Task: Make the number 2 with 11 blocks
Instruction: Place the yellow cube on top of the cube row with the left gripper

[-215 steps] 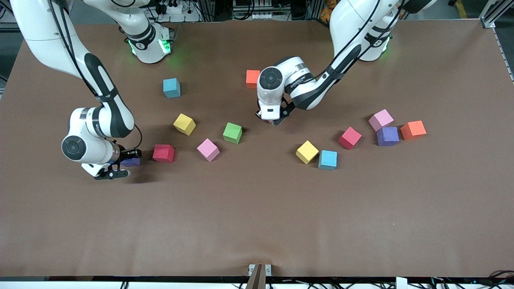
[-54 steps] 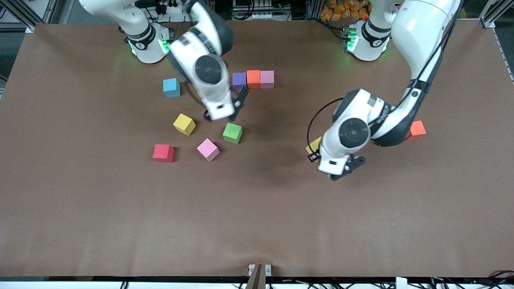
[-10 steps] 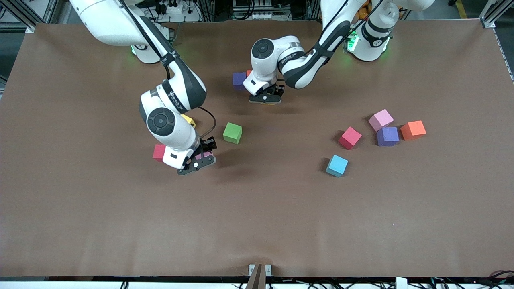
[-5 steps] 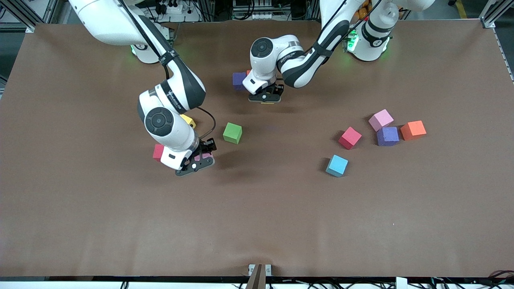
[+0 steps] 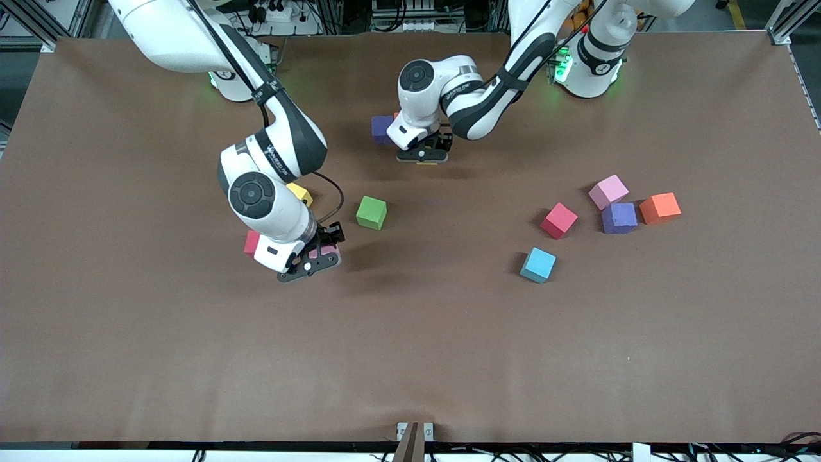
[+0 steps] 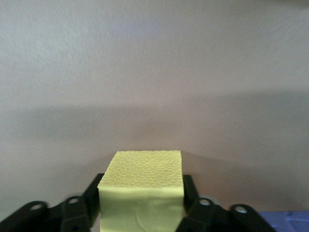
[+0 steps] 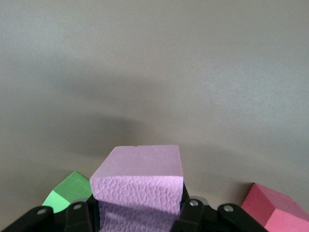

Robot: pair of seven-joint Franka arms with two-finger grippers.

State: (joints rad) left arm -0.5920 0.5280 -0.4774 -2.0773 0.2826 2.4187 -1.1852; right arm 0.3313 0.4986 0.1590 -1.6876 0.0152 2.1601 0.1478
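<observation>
A matte brown table [image 5: 410,359] fills nearly the whole front view, with aluminium frame rails [image 5: 787,22] at one and eleven o'clock, tangled black cables [image 5: 397,13] at twelve, and a small bracket [image 5: 414,433] at six.

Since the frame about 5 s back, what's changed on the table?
The left gripper took the yellow block from the loose group toward the left arm's end and carried it up to the front of the pink end block of the started row. The right gripper picked up the pink block between the green block and the red block. The loose purple block went to the row, and the light blue block was nudged and turned. The other loose blocks stayed put.
</observation>
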